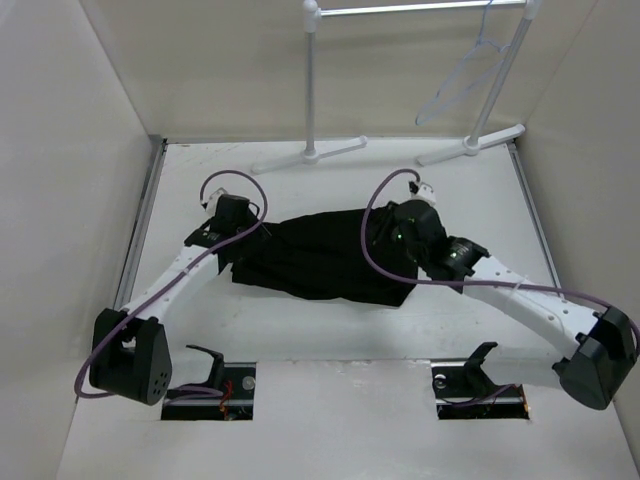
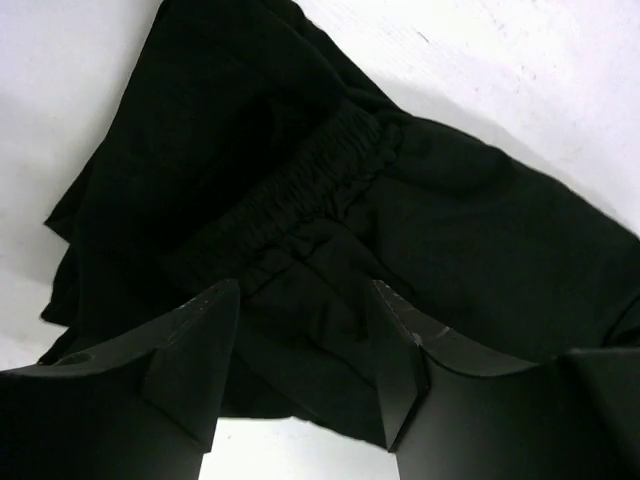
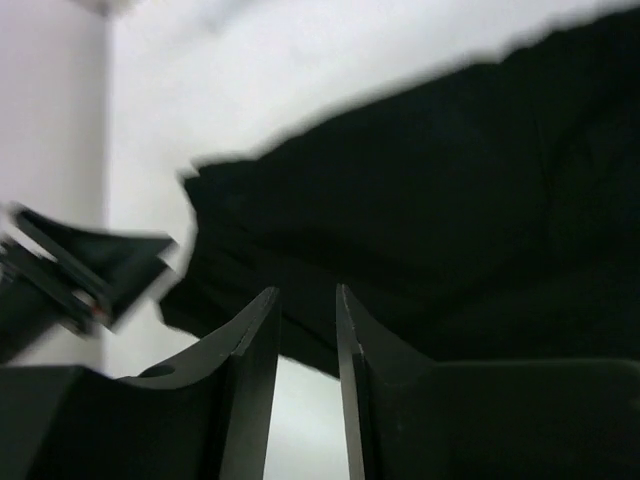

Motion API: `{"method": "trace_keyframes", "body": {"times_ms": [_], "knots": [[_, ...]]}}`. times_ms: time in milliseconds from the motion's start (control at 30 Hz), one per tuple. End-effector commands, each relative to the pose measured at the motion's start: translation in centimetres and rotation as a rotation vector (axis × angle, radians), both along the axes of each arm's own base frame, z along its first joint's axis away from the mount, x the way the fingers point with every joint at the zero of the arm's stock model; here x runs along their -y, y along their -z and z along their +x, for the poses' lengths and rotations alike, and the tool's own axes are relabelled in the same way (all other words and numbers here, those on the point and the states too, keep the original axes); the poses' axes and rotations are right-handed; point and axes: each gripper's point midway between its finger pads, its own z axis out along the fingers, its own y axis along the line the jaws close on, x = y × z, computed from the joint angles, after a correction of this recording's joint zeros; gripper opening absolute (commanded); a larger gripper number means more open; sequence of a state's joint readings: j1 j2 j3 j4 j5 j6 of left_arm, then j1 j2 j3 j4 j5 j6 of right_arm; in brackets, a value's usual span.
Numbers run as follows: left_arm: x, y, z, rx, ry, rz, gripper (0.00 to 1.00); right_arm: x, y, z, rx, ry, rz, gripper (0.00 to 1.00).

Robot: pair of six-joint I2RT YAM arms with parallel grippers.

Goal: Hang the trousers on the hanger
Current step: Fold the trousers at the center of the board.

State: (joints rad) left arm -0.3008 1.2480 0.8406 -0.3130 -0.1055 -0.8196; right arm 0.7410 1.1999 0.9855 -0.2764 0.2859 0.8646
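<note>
The black trousers (image 1: 320,255) lie spread out lengthwise, fairly flat, in the middle of the white table. My left gripper (image 1: 235,215) is at their left end. In the left wrist view it (image 2: 303,300) is open, its fingers straddling fabric just below the gathered elastic waistband (image 2: 320,180). My right gripper (image 1: 400,235) is over their right end. In the right wrist view it (image 3: 305,295) is open by a narrow gap, with its tips at the edge of the trousers (image 3: 420,200). The pale hanger (image 1: 460,80) hangs from the rack rail at the back right.
A white garment rack stands at the back with its metal rail (image 1: 400,8), posts (image 1: 312,80) and feet (image 1: 470,148) on the table. White walls close in both sides. Two black holders (image 1: 210,370) (image 1: 478,365) sit at the near edge. Purple cables loop off both wrists.
</note>
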Motion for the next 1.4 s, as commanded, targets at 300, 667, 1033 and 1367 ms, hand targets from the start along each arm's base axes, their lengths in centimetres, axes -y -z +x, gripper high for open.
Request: {"method": "trace_keyframes", "body": {"times_ms": [300, 667, 1033, 1367], "knots": [[-1.3, 4.0, -2.0, 0.005, -0.165, -0.103, 0.51, 1.2, 5.3, -2.5, -0.101, -0.041, -0.006, 0.39], [-0.7, 4.3, 0.9, 0.072, -0.181, -0.135, 0.49, 1.4, 5.9, -3.1, -0.123, -0.044, 0.009, 0.41], [1.3, -3.1, 3.4, 0.214, -0.136, -0.203, 0.07, 6.4, 5.6, -2.3, -0.092, 0.061, 0.070, 0.67], [0.7, -17.9, 2.3, 0.533, -0.157, -0.180, 0.05, 8.0, 5.5, -1.4, -0.084, 0.072, 0.064, 0.73]]}}
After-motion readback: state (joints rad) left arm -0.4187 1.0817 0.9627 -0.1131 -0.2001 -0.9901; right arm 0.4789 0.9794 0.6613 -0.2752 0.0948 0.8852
